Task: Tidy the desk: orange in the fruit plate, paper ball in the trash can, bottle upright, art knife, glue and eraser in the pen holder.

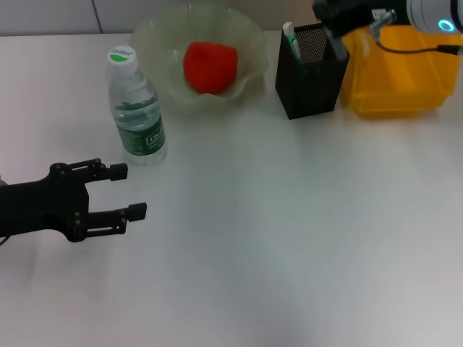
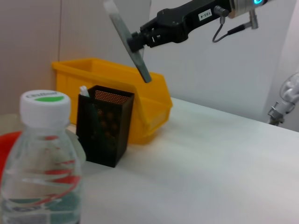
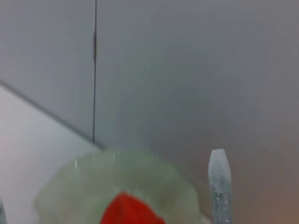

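Open-fingered, the left gripper point(image 1: 136, 191) idles near the upright bottle point(image 1: 137, 108), while the right gripper point(image 2: 138, 41), clamped on the glue point(image 2: 128, 39), hangs tilted above the pen holder point(image 1: 311, 70).

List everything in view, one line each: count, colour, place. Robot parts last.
desk: one, white, under everything.
fruit plate: one, pale green, far side, left of centre.
orange: one, red-orange, in the fruit plate.
bottle: one, clear with green label and white cap, upright, in front of the plate's left edge.
pen holder: one, black mesh, right of the plate.
art knife: one, mint green, standing in the pen holder.
trash can: one, yellow, right of the pen holder.
glue: one, grey, held tilted above the pen holder.
left gripper: black, open, low near the bottle.
right gripper: black, holding the glue.
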Motion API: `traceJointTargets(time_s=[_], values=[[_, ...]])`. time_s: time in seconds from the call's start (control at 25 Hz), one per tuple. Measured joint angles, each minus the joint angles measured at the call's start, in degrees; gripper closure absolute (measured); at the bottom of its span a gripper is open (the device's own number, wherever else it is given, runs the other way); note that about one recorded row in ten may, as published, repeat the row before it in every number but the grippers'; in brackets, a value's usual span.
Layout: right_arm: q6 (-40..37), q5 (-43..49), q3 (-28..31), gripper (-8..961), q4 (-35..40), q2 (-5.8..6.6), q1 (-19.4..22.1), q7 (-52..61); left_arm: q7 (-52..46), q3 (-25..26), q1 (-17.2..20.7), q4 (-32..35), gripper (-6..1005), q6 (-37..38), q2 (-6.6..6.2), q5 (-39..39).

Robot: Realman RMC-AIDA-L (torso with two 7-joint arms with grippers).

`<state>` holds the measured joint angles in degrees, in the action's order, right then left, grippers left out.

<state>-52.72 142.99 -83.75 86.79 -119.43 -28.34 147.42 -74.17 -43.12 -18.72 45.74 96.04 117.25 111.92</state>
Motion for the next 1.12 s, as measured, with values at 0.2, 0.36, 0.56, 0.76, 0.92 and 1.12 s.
traceJointTargets(time_s=[0.2, 0.36, 0.56, 0.76, 0.92, 1.12], values=[[11.0, -10.9, 0.5, 823, -7.3, 0.1, 1.0, -10.6, 0.4, 2.2, -0.1, -0.3, 213, -0.1, 0.07, -0.1], [20.2, -18.8, 0.0, 824, -15.7, 0.13, 0.4, -19.4, 0.5, 2.8, -0.2, -0.3, 213, -0.2, 0.23, -0.6], [26.1, -31.5, -0.1, 825, -24.9, 0.1, -1.2, -32.3, 0.6, 3.3, -0.2, -0.3, 213, -0.2, 0.37, -0.8], [27.6, -46.3, -0.2, 825, -29.8, 0.05, -1.9, -46.2, 0.8, 3.4, -0.3, -0.3, 213, -0.3, 0.47, -0.9], [27.4, -53.1, 0.1, 826, -32.3, 0.07, -2.5, -52.3, 1.1, 3.4, -0.5, -0.4, 213, -0.6, 0.64, -0.9], [27.4, -53.9, 0.3, 827, -35.4, 0.02, -3.4, -53.2, 1.2, 3.4, -0.5, -0.5, 213, -0.7, 0.68, -0.9]])
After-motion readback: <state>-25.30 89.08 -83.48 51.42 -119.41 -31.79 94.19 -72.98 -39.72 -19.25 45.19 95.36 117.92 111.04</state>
